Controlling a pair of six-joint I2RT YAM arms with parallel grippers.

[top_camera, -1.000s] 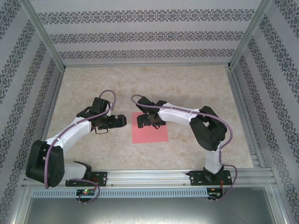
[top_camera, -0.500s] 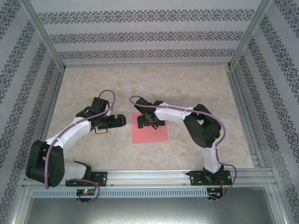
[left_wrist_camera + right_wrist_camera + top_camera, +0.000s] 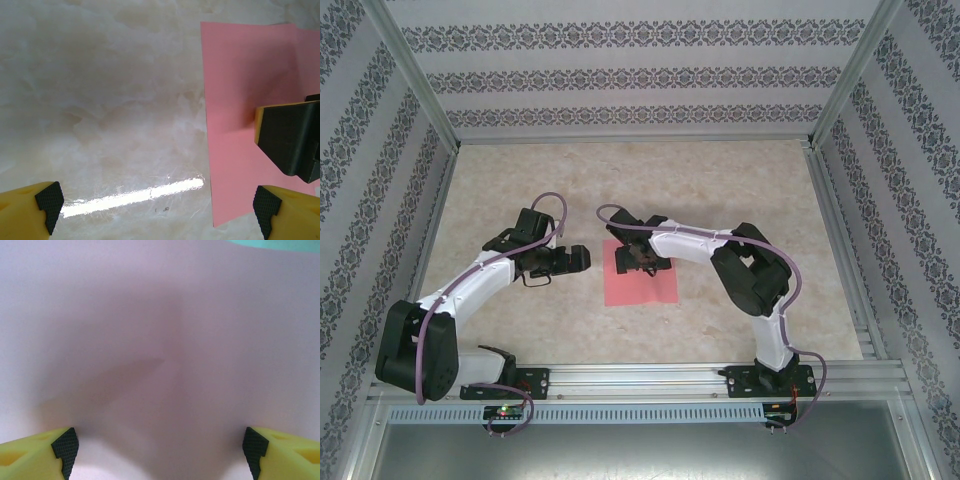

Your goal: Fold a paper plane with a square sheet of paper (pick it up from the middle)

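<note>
1. Looking down at the marble-patterned table (image 3: 720, 190), I see the square sheet of paper (image 3: 645, 288) lying slightly buckled near the middle, between the two arms and a little closer to the right one.
2. The sheet is salmon pink and plain. I see no finished fold in it, so it does not yet have the shape of a plane.
3. The right gripper (image 3: 623, 262) is lowered over the far part of the sheet, about midway between its left and right sides.
4. In the right wrist view the pink paper (image 3: 160, 340) covers almost all of the picture. The right gripper (image 3: 160, 450) stands with its two yellow fingers far apart, one in each lower corner, and nothing is caught between them.
5. A soft slanted line runs across the paper there. I cannot tell if it is a crease or only a shadow.
6. The left gripper (image 3: 582, 259) hovers just beside the left edge of the sheet, pointing toward it.
7. From the left wrist the left gripper (image 3: 157, 210) is also spread wide and holds nothing. One finger is over bare table and the other is at the border of the paper (image 3: 240, 90).
8. In that same view a dark finger of the right gripper (image 3: 290, 140) sits on or just above the pink surface. I cannot tell if it really touches.
</note>
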